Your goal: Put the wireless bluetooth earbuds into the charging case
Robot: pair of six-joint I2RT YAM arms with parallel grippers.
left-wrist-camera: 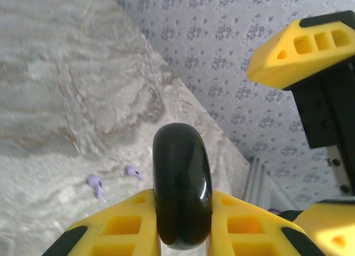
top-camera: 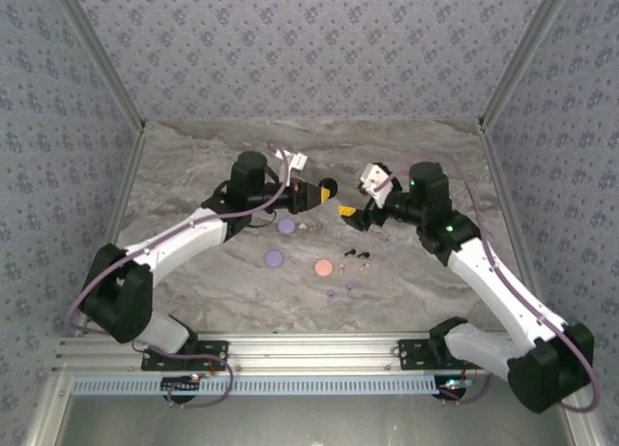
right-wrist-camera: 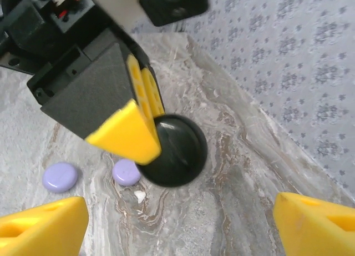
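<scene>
My left gripper [left-wrist-camera: 182, 207] is shut on a glossy black round charging case [left-wrist-camera: 182, 192], held on edge above the table with its lid closed. From above, that case [top-camera: 330, 188] sits at the tip of the left gripper [top-camera: 318, 193]. My right gripper [right-wrist-camera: 177, 228] stands open just in front of the case [right-wrist-camera: 176, 150], nothing between its yellow fingers [right-wrist-camera: 41, 229]. On the table lie the tiny earbuds: a black pair [top-camera: 351, 252], a pink pair [top-camera: 341, 268] and lilac ones [top-camera: 331, 293], two of them also seen past the left fingers [left-wrist-camera: 95, 184].
Two lilac round cases [top-camera: 285, 227] [top-camera: 274, 259] and a pink one [top-camera: 323, 268] lie closed on the marble table [top-camera: 193, 272]. The lilac cases [right-wrist-camera: 60, 176] [right-wrist-camera: 126, 171] lie below the held case. Patterned walls enclose the table on three sides.
</scene>
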